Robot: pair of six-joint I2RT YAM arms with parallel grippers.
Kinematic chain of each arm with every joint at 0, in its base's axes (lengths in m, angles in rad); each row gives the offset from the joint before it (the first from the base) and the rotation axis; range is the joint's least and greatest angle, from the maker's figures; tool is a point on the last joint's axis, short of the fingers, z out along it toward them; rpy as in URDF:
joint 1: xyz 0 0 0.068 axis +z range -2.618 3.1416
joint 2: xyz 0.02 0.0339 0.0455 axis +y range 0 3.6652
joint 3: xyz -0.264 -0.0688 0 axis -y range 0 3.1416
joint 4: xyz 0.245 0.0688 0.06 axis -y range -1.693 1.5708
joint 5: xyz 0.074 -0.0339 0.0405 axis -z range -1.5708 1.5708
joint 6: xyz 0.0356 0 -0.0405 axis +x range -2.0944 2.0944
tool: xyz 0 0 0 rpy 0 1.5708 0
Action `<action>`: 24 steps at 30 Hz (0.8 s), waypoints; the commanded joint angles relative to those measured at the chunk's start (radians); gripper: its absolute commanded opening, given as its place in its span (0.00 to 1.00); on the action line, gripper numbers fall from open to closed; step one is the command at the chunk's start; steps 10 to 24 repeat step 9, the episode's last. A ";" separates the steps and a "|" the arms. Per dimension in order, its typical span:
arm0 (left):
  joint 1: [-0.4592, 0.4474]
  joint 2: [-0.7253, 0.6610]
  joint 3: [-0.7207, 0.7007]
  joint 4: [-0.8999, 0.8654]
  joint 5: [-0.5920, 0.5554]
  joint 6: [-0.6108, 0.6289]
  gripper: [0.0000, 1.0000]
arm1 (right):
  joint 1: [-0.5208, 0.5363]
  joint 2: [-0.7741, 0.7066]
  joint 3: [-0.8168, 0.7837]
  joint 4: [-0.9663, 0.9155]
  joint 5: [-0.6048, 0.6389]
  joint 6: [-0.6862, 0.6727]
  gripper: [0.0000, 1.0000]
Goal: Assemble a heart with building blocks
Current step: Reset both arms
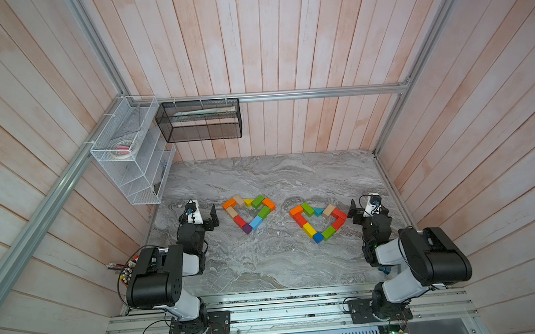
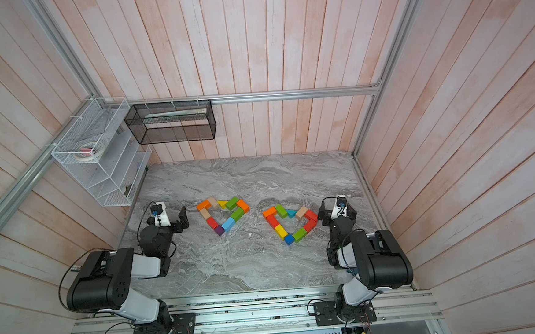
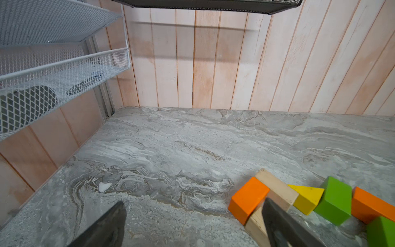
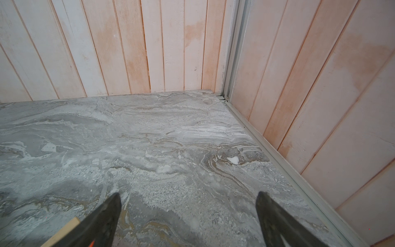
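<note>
Left hand [image 3: 193,203] and right hand [image 4: 189,194], both spread wide and empty, flank building blocks [image 1: 264,212] forming two heart outlines on the worktop [image 1: 265,263].

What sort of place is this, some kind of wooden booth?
Most likely a robot test cell, not a lived-in room: a left arm and right arm bolted to an aluminium rail, plank walls on a metal frame closing in a marble-look tabletop, and building blocks laid out as hearts.
</note>
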 commanded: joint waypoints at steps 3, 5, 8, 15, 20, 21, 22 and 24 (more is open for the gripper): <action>-0.006 -0.004 0.000 -0.018 -0.003 0.004 1.00 | -0.004 0.000 0.008 0.032 -0.005 0.006 0.98; -0.006 -0.003 0.005 -0.028 0.000 0.000 1.00 | -0.003 0.000 0.008 0.032 -0.005 0.007 0.98; -0.006 -0.004 0.002 -0.024 0.002 0.000 1.00 | -0.004 0.000 0.008 0.032 -0.005 0.006 0.98; -0.006 -0.005 -0.001 -0.018 0.001 0.002 1.00 | -0.004 0.000 0.008 0.034 -0.005 0.007 0.98; -0.006 -0.005 -0.001 -0.018 0.001 0.002 1.00 | -0.004 0.000 0.008 0.034 -0.005 0.007 0.98; -0.006 -0.005 -0.001 -0.018 0.001 0.002 1.00 | -0.004 0.000 0.008 0.034 -0.005 0.007 0.98; -0.006 -0.005 -0.001 -0.018 0.001 0.002 1.00 | -0.004 0.000 0.008 0.034 -0.005 0.007 0.98; -0.006 -0.005 -0.001 -0.018 0.001 0.002 1.00 | -0.004 0.000 0.008 0.034 -0.005 0.007 0.98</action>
